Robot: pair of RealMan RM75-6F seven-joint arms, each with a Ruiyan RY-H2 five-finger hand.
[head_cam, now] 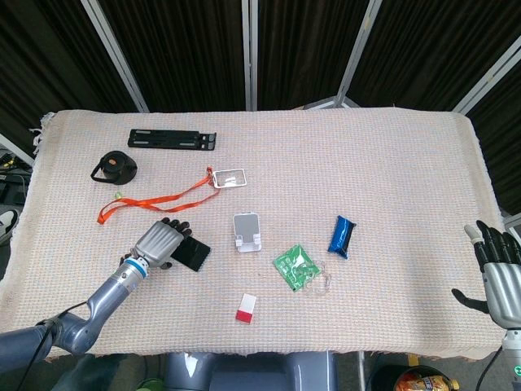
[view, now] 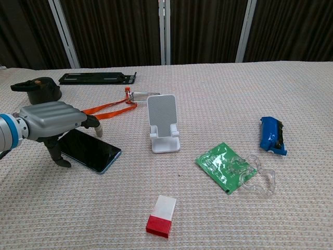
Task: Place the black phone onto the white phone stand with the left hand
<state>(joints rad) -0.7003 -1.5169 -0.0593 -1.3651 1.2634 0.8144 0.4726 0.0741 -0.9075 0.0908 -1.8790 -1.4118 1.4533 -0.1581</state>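
Note:
The black phone (head_cam: 194, 255) (view: 94, 153) lies flat on the woven cloth, left of the white phone stand (head_cam: 247, 232) (view: 163, 129), which stands upright and bare. My left hand (head_cam: 159, 243) (view: 51, 120) arches over the phone's left part. Its fingers (view: 91, 124) curl down past the far edge and its thumb reaches down at the near edge. The phone's left end is hidden under the hand. My right hand (head_cam: 498, 274) hangs at the table's right edge, fingers apart, holding nothing; only the head view shows it.
An orange lanyard (head_cam: 155, 200) (view: 106, 109) with a clear badge runs just behind the phone. Farther left-back are a black cap (head_cam: 114, 168) and a black bracket (head_cam: 172, 140). A green packet (view: 222, 165), a blue packet (view: 271, 135) and a red-white block (view: 162, 215) lie right of and before the stand.

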